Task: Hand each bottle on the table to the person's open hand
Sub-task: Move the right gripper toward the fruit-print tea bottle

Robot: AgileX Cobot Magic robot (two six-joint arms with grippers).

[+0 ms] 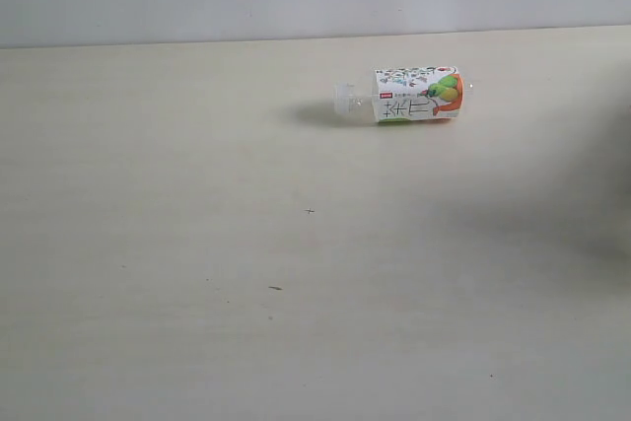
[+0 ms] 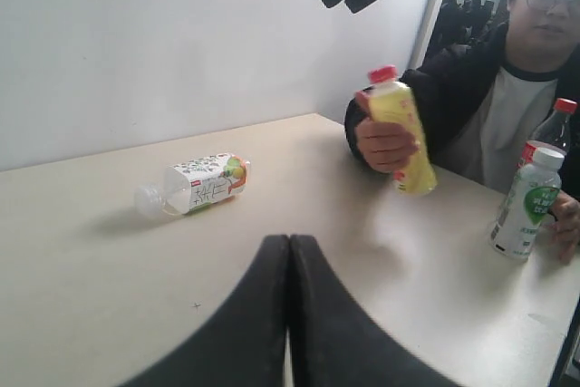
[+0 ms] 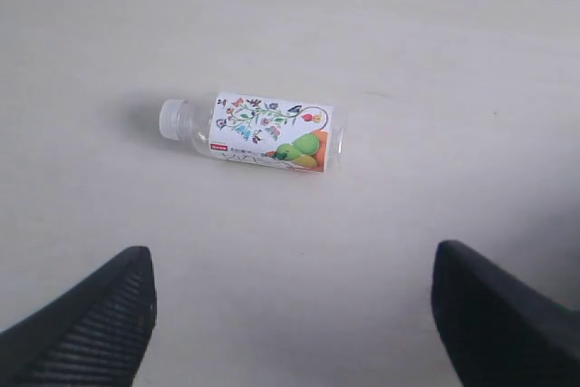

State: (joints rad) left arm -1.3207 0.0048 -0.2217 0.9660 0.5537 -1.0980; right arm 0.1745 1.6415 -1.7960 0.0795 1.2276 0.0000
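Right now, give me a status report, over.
Left gripper shut, empty. Right gripper open, empty. Floral-label bottle lying on table, untouched. Nothing blocking it.

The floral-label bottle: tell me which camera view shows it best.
The right wrist view: the floral-label bottle lies large and whole, cap to base, label sharp. The exterior view shows it small on the table, its clear neck faint; the left wrist view shows it small and side-on.

Noted left tool [image 2: 289, 240] was matte black, smooth, with curved tapering halves. Right tool [image 3: 292, 256] had black fingers [image 3: 95, 319], one finely ribbed.
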